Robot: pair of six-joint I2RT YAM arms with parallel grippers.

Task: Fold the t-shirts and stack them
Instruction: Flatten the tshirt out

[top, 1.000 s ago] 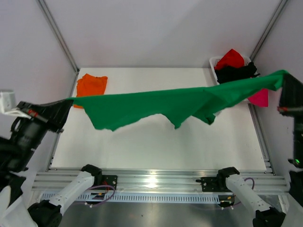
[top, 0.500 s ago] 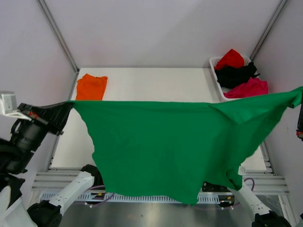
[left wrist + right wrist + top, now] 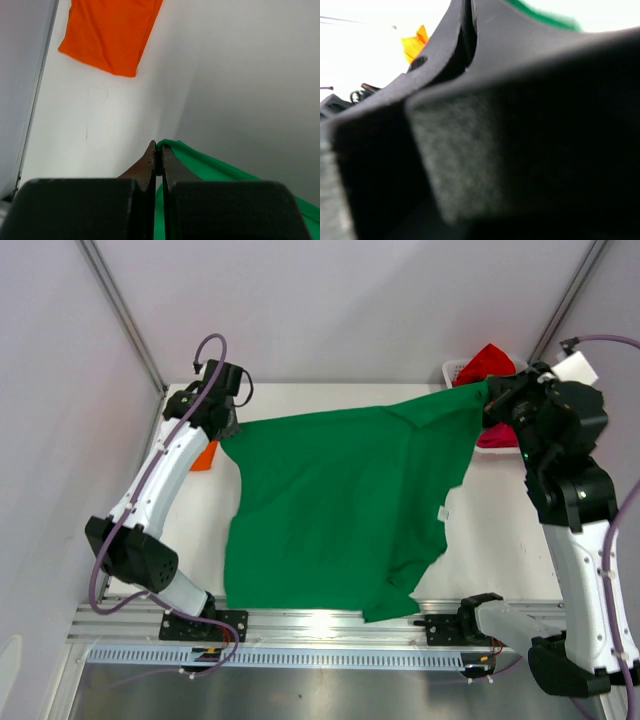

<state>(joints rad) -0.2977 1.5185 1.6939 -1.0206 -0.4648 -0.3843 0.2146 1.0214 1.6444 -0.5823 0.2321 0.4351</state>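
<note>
Since half a second earlier, both arms have swung in from the sides to the far part of the table (image 3: 495, 540). The green t-shirt (image 3: 340, 500), which then hung stretched in the air across the front of the scene, now spreads over the white tabletop.

In the overhead view, the left gripper (image 3: 225, 432) holds the shirt's far left corner, near the table's far left edge. The right gripper (image 3: 484, 398) holds the far right corner, close to the basket. The cloth's far edge runs taut between them, higher on the right. From there the shirt drapes toward the near side, wrinkled, and its lowest point reaches the metal rail (image 3: 320, 620) at the table's near edge.

The left wrist camera shows that gripper's fingers (image 3: 150, 162) pressed together with a fold of green cloth (image 3: 210, 170) pinched at the tips. The right wrist view is dark and blurred; its fingers (image 3: 445, 55) look pressed together, with a sliver of green past the tips.

The orange t-shirt (image 3: 205, 456) lies folded flat at the far left of the table, mostly hidden behind the left arm from above, and plain in the left wrist view (image 3: 110, 32). A white basket (image 3: 450, 370) at the far right corner holds a red t-shirt (image 3: 487, 358) and a magenta t-shirt (image 3: 492, 438), partly covered by the right arm.
</note>
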